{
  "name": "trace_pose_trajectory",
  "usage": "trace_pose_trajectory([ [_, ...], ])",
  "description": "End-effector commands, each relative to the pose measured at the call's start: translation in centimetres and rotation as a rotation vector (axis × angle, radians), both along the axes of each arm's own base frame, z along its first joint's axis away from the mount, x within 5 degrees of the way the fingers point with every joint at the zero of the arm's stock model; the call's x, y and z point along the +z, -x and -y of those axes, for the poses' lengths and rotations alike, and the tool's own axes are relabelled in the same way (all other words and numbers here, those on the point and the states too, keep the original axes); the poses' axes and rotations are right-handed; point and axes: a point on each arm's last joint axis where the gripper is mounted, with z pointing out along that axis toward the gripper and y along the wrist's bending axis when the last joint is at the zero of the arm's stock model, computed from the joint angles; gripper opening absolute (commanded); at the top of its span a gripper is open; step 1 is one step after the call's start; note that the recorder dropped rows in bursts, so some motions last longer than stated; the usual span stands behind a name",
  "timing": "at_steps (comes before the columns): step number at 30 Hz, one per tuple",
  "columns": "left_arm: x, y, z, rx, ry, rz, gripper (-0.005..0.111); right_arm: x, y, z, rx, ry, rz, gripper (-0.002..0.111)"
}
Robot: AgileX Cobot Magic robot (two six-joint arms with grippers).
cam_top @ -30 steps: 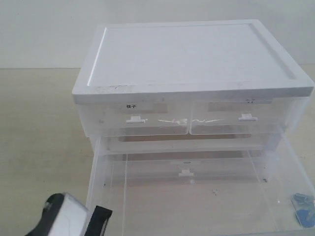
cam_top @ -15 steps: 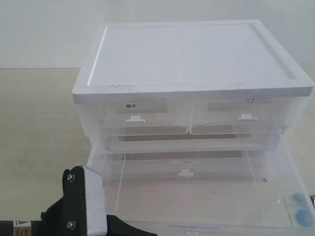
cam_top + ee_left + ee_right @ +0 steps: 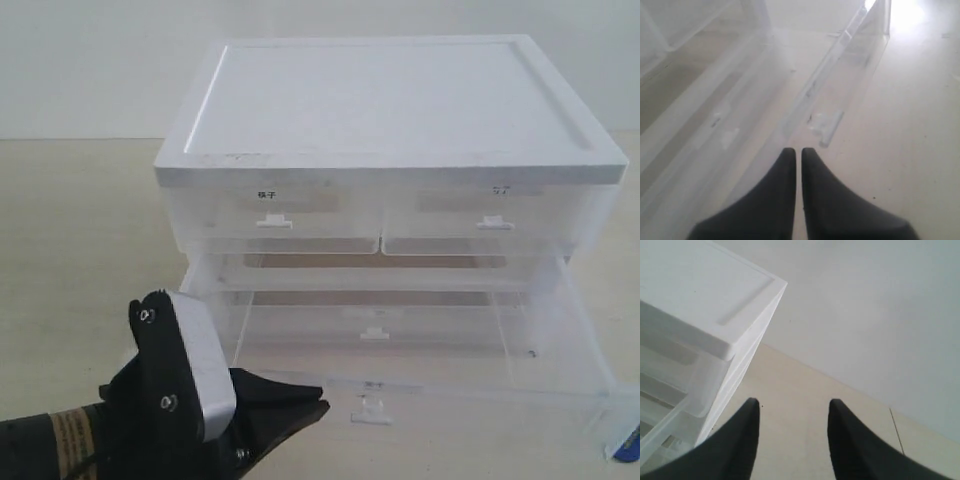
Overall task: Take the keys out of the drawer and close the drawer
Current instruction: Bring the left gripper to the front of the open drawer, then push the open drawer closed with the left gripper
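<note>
Keys (image 3: 626,446) are shown only as a sliver of flat blue plastic tag, cut off by the picture's edge towards the near right corner of the pale beige worktop (image 3: 80,230). The sliver lies just beside the front right corner of the wide clear plastic lower drawer (image 3: 400,384); whether it lies inside or outside that corner cannot be told, and no metal is made out.

The drawer is drawn out towards the near edge of the worktop from a clear plastic cabinet with a flat white lid (image 3: 390,100), which is set towards the far edge. Two small clear upper drawers (image 3: 275,215) (image 3: 480,215) are seen pushed in, side by side under the lid. A small clear tab handle (image 3: 372,410) is fixed at the middle of the open drawer's front wall.

The left gripper (image 3: 318,408) is placed low towards the near left corner, its black pointed fingers (image 3: 785,170) brought together with nothing between them, the tips aimed at the drawer's front wall just beside the handle. Contact with the wall cannot be judged.

The right gripper (image 3: 794,407) is seen in its wrist view alone, its fingers spread apart and empty, held in the air beside a corner of the white lid.
</note>
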Motion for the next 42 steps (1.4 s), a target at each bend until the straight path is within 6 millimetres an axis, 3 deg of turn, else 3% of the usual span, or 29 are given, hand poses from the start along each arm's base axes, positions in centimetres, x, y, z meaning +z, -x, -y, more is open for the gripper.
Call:
trace_pose_trajectory([
  [1, 0.9, -1.2, 0.5, 0.076, 0.045, 0.025, 0.004, 0.0, 0.0, 0.0, 0.003, -0.01, 0.001, 0.039],
  [13, 0.6, -2.6, 2.7, 0.075, 0.067, 0.01, 0.004, -0.1, 0.0, 0.0, 0.002, -0.015, -0.008, 0.039],
  [20, 1.0, -3.5, 2.6, 0.152, 0.083, 0.07, 0.004, -0.1, 0.0, 0.0, 0.002, -0.015, -0.008, 0.039],
  [23, 0.5, -1.4, 3.5, -0.033, 0.06, 0.032, 0.004, -0.1, 0.0, 0.0, 0.002, -0.015, -0.008, 0.039],
  [27, -0.3, -0.2, 3.7, -0.109, -0.018, 0.027, 0.004, 0.0, 0.0, 0.0, 0.004, -0.015, -0.007, 0.039],
  [35, -2.0, -3.2, 2.9, 0.096, -0.095, 0.041, 0.004, -0.1, 0.0, -0.1, 0.007, -0.016, -0.008, 0.039],
  [42, -0.9, -4.9, 4.7, 0.113, -0.048, 0.091, 0.004, -0.1, 0.0, 0.0, 0.006, -0.018, -0.013, 0.039],
])
